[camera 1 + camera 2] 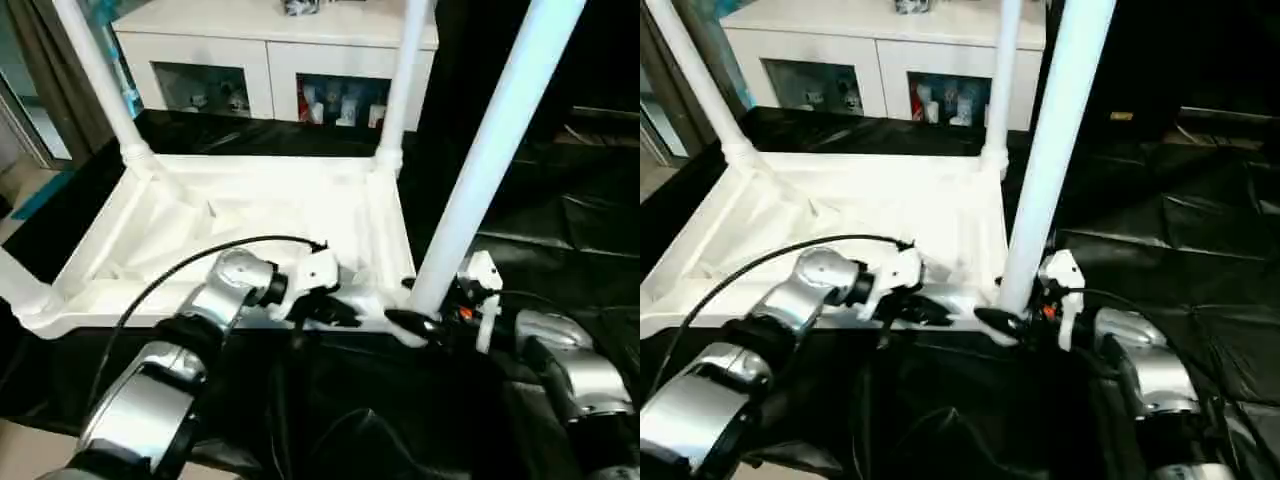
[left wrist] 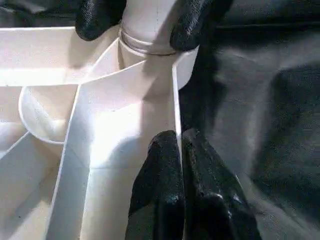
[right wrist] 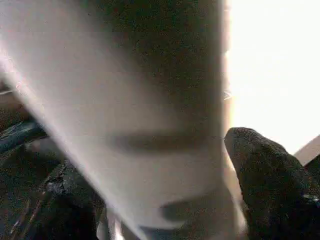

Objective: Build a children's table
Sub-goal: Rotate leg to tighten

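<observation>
While the children's table (image 1: 250, 225) lies upside down on the black work table (image 1: 560, 250), right gripper (image 1: 425, 322) straddles the near leg (image 1: 480, 170) at its socket, fingers spread. Left gripper (image 2: 180, 150), closed, steadies the rim. Judgement: seat the leg straight, fully home.
</observation>
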`<state>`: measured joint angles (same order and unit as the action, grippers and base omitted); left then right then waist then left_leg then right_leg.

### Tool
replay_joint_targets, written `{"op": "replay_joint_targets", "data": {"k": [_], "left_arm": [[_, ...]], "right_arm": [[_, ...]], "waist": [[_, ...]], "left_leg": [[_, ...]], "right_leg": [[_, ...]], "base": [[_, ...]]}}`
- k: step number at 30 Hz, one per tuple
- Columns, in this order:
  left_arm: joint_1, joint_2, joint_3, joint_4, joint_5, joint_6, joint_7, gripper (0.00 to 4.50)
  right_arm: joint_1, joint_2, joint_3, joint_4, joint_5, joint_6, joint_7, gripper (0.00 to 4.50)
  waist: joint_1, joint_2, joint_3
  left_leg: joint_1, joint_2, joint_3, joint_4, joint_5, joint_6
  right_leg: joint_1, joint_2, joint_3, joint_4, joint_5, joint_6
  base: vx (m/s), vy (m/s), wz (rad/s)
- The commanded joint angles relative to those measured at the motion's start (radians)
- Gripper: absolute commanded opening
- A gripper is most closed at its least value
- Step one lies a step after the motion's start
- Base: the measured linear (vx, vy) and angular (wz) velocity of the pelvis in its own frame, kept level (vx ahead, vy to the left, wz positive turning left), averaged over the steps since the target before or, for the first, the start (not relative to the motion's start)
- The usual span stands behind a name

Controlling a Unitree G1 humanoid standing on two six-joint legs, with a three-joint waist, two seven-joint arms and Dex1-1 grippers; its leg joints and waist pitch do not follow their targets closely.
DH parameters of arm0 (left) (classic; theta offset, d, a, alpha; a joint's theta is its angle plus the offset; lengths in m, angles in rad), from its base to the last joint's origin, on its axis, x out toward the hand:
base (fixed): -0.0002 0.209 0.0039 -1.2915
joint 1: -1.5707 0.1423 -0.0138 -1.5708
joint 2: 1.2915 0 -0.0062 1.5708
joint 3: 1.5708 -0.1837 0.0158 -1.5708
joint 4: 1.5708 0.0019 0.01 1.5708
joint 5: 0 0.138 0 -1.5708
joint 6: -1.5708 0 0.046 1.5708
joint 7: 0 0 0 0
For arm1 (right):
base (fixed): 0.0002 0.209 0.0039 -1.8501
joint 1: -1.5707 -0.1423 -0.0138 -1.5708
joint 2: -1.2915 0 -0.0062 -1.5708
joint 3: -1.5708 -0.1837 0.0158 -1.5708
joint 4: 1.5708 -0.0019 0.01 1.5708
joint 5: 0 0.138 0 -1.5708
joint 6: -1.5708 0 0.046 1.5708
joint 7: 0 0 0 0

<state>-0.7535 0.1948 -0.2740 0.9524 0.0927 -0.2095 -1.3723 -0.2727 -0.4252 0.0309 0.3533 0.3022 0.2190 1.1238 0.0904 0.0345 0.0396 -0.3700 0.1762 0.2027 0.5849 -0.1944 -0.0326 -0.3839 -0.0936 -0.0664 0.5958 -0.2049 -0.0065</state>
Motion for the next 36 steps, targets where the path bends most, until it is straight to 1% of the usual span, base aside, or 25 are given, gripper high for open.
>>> {"op": "replay_joint_targets", "data": {"k": [1,2,5,6,9,10,11,14,16,17,19,20,21,22,23,24,25,26,28,30,31,32,33,35,36], "left_arm": [[0.014,0.001,0.000,-0.031,-0.040,0.008,-0.042,0.00],[0.017,0.005,0.001,-0.037,-0.042,0.014,-0.049,0.00],[0.022,0.009,0.002,-0.047,-0.044,0.021,-0.057,0.00],[0.023,0.009,0.002,-0.052,-0.044,0.024,-0.059,0.00],[0.026,0.009,0.002,-0.059,-0.045,0.030,-0.061,0.00],[0.026,0.007,0.001,-0.062,-0.045,0.033,-0.060,0.00],[0.027,0.006,0.001,-0.063,-0.045,0.034,-0.059,0.00],[0.021,-0.005,0.003,-0.055,-0.033,0.034,-0.011,0.00],[0.005,-0.019,0.005,-0.017,-0.004,0.014,0.082,0.00],[-0.007,-0.029,0.009,0.009,0.010,0.015,0.137,0.00],[-0.029,-0.048,0.011,0.049,0.036,0.032,0.237,0.00],[-0.038,-0.058,0.014,0.064,0.041,0.037,0.277,0.00],[-0.054,-0.085,0.023,0.084,0.043,0.051,0.345,0.00],[-0.061,-0.099,0.027,0.091,0.043,0.055,0.373,0.00],[-0.071,-0.117,0.029,0.099,0.045,0.067,0.406,0.00],[-0.072,-0.120,0.029,0.100,0.046,0.068,0.410,0.00],[-0.078,-0.129,0.028,0.106,0.049,0.071,0.431,0.00],[-0.089,-0.149,0.030,0.121,0.055,0.077,0.477,0.00],[-0.100,-0.170,0.034,0.136,0.059,0.082,0.518,0.00],[-0.115,-0.206,0.035,0.160,0.055,0.081,0.561,0.00],[-0.116,-0.212,0.034,0.163,0.055,0.079,0.563,0.00],[-0.118,-0.217,0.034,0.166,0.055,0.077,0.565,0.00],[-0.119,-0.225,0.033,0.170,0.055,0.073,0.562,0.00],[-0.115,-0.223,0.030,0.168,0.056,0.060,0.533,0.00],[-0.113,-0.220,0.028,0.167,0.057,0.055,0.523,0.00]], "right_arm": [[0.005,-0.017,0.010,-0.014,0.005,0.014,0.018,3.71],[0.006,-0.022,0.013,-0.014,0.005,0.016,0.023,3.71],[0.007,-0.025,0.014,-0.016,0.007,0.022,0.033,3.47],[0.006,-0.022,0.013,-0.015,0.009,0.026,0.038,3.38],[0.006,-0.019,0.014,-0.017,0.016,0.031,0.042,3.07],[0.007,-0.017,0.016,-0.019,0.021,0.035,0.045,3.07],[0.009,-0.015,0.018,-0.021,0.024,0.037,0.046,2.91],[0.019,-0.005,0.024,-0.030,0.029,0.042,0.038,2.77],[0.023,0.022,0.017,-0.023,0.024,0.037,-0.005,2.69],[0.017,0.050,0.006,0.002,0.009,0.024,-0.066,2.67],[-0.001,0.104,-0.012,0.069,-0.037,-0.028,-0.197,2.67],[-0.009,0.126,-0.019,0.100,-0.055,-0.050,-0.254,2.64],[-0.024,0.171,-0.033,0.152,-0.081,-0.076,-0.369,2.64],[-0.031,0.193,-0.044,0.168,-0.085,-0.077,-0.423,2.61],[-0.039,0.220,-0.057,0.178,-0.083,-0.070,-0.477,2.57],[-0.040,0.223,-0.059,0.179,-0.082,-0.069,-0.484,2.55],[-0.043,0.238,-0.064,0.179,-0.082,-0.065,-0.510,2.54],[-0.053,0.265,-0.075,0.189,-0.087,-0.063,-0.568,2.54],[-0.062,0.289,-0.079,0.197,-0.092,-0.065,-0.603,2.54],[-0.079,0.334,-0.077,0.206,-0.093,-0.084,-0.602,2.54],[-0.081,0.341,-0.074,0.206,-0.089,-0.087,-0.595,2.89],[-0.082,0.347,-0.071,0.205,-0.085,-0.091,-0.588,2.89],[-0.084,0.355,-0.064,0.203,-0.081,-0.096,-0.575,3.24],[-0.082,0.347,-0.047,0.186,-0.069,-0.092,-0.526,3.26],[-0.080,0.341,-0.042,0.179,-0.066,-0.091,-0.512,3.33]], "waist": [[0.004,-0.016,-0.051],[0.004,-0.016,-0.052],[0.005,-0.016,-0.054],[0.005,-0.018,-0.055],[0.005,-0.017,-0.055],[0.005,-0.016,-0.054],[0.005,-0.017,-0.053],[0.005,-0.017,-0.054],[0.004,-0.019,-0.053],[0.003,-0.020,-0.052],[-0.004,-0.019,-0.050],[-0.005,-0.021,-0.047],[-0.008,-0.018,-0.046],[-0.010,-0.017,-0.044],[-0.014,-0.015,-0.044],[-0.018,-0.017,-0.044],[-0.019,-0.018,-0.044],[-0.019,-0.012,-0.044],[-0.026,-0.014,-0.043],[-0.029,-0.013,-0.045],[-0.028,-0.012,-0.045],[-0.028,-0.012,-0.046],[-0.028,-0.012,-0.045],[-0.028,-0.013,-0.046],[-0.028,-0.013,-0.045]], "left_leg": [[0.012,0.069,-0.026,-0.070,-0.174,0.086],[0.012,0.070,-0.027,-0.069,-0.164,0.088],[0.010,0.069,-0.027,-0.067,-0.140,0.099],[0.010,0.068,-0.026,-0.065,-0.134,0.104],[0.010,0.068,-0.026,-0.064,-0.129,0.110],[0.010,0.068,-0.026,-0.065,-0.136,0.107],[0.010,0.068,-0.026,-0.066,-0.144,0.104],[0.011,0.068,-0.027,-0.066,-0.146,0.099],[0.010,0.068,-0.027,-0.066,-0.151,0.098],[0.011,0.067,-0.027,-0.067,-0.159,0.091],[0.014,0.066,-0.028,-0.070,-0.179,0.065],[0.016,0.062,-0.030,-0.073,-0.208,0.044],[0.020,0.063,-0.031,-0.075,-0.227,0.028],[0.022,0.064,-0.032,-0.078,-0.242,0.018],[0.020,0.063,-0.036,-0.082,-0.255,0.005],[0.018,0.063,-0.037,-0.085,-0.262,0.003],[0.019,0.063,-0.037,-0.085,-0.266,0.004],[0.024,0.063,-0.036,-0.084,-0.273,0.008],[0.019,0.060,-0.036,-0.085,-0.279,0.008],[0.020,0.059,-0.035,-0.083,-0.279,0.012],[0.019,0.059,-0.035,-0.083,-0.277,0.016],[0.019,0.059,-0.034,-0.081,-0.270,0.024],[0.018,0.060,-0.034,-0.081,-0.263,0.032],[0.014,0.060,-0.035,-0.081,-0.257,0.042],[0.016,0.061,-0.034,-0.081,-0.260,0.046]], "right_leg": [[0.041,-0.075,0.044,-0.064,-0.110,-0.272],[0.041,-0.076,0.044,-0.062,-0.095,-0.274],[0.042,-0.075,0.043,-0.058,-0.066,-0.277],[0.043,-0.074,0.042,-0.057,-0.053,-0.280],[0.042,-0.074,0.042,-0.057,-0.049,-0.283],[0.042,-0.074,0.042,-0.058,-0.062,-0.282],[0.042,-0.074,0.042,-0.059,-0.073,-0.279],[0.042,-0.074,0.042,-0.059,-0.076,-0.277],[0.040,-0.074,0.042,-0.060,-0.086,-0.273],[0.040,-0.074,0.042,-0.063,-0.106,-0.266],[0.033,-0.077,0.045,-0.069,-0.159,-0.255],[0.036,-0.078,0.043,-0.077,-0.225,-0.242],[0.031,-0.080,0.046,-0.082,-0.269,-0.229],[0.028,-0.079,0.047,-0.084,-0.289,-0.225],[0.032,-0.078,0.045,-0.086,-0.315,-0.212],[0.033,-0.076,0.045,-0.088,-0.314,-0.202],[0.032,-0.075,0.046,-0.088,-0.308,-0.199],[0.028,-0.075,0.048,-0.089,-0.292,-0.203],[0.030,-0.074,0.048,-0.089,-0.283,-0.205],[0.030,-0.074,0.049,-0.090,-0.272,-0.207],[0.032,-0.074,0.048,-0.090,-0.268,-0.208],[0.032,-0.074,0.049,-0.090,-0.253,-0.209],[0.033,-0.074,0.049,-0.089,-0.238,-0.214],[0.036,-0.075,0.048,-0.087,-0.228,-0.217],[0.035,-0.075,0.048,-0.088,-0.232,-0.217]], "base": [[0.000,0.000,0.00],[0.000,0.000,0.00],[0.000,0.000,0.00],[0.000,0.000,0.00],[0.000,0.000,0.00],[0.000,0.000,0.00],[0.000,0.000,0.00],[0.000,0.000,0.00],[0.000,0.000,0.00],[0.000,0.000,0.00],[0.000,0.000,0.00],[0.000,0.000,0.00],[0.000,0.000,0.00],[0.000,0.000,0.00],[0.000,0.000,0.00],[0.000,0.000,0.00],[0.000,0.000,0.00],[0.000,0.000,0.00],[0.000,0.000,0.00],[0.000,0.000,0.00],[0.000,0.000,0.00],[0.000,0.000,0.00],[0.000,0.000,0.00],[0.000,0.000,0.00],[0.000,0.000,0.00]]}}
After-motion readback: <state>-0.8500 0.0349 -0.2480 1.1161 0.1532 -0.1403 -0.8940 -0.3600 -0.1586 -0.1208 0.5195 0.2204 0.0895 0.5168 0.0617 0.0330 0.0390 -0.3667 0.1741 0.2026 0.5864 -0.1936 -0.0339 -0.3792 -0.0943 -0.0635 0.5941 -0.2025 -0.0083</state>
